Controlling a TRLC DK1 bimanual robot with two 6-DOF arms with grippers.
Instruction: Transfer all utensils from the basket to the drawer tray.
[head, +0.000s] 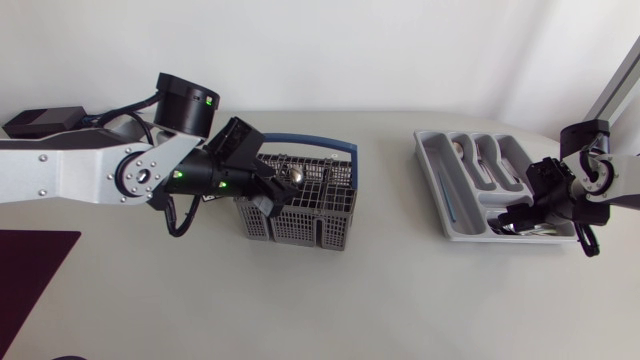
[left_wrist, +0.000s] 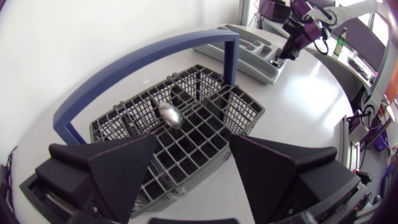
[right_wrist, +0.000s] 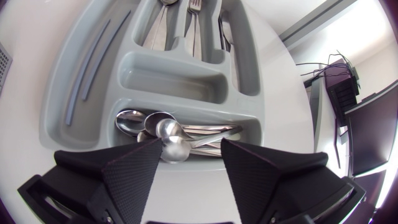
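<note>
The grey wire basket (head: 318, 215) with a blue handle (head: 310, 141) stands mid-table. One spoon (head: 296, 175) stands in it, its bowl (left_wrist: 170, 115) sticking up from a cell. My left gripper (head: 264, 198) hovers over the basket's left part, open and empty (left_wrist: 189, 165). The grey drawer tray (head: 436, 190) lies at the right. My right gripper (head: 518, 217) hangs open just above the tray's short cross compartment, where several spoons (right_wrist: 158, 132) lie in a pile. Nothing sits between its fingers (right_wrist: 127, 171).
The tray's long compartments hold forks and other cutlery (right_wrist: 194, 18). From the left wrist view the tray (left_wrist: 245, 46) lies beyond the basket (left_wrist: 205, 134), with my right gripper (left_wrist: 281, 57) at its end. A dark mat (head: 30, 265) covers the table's front-left corner.
</note>
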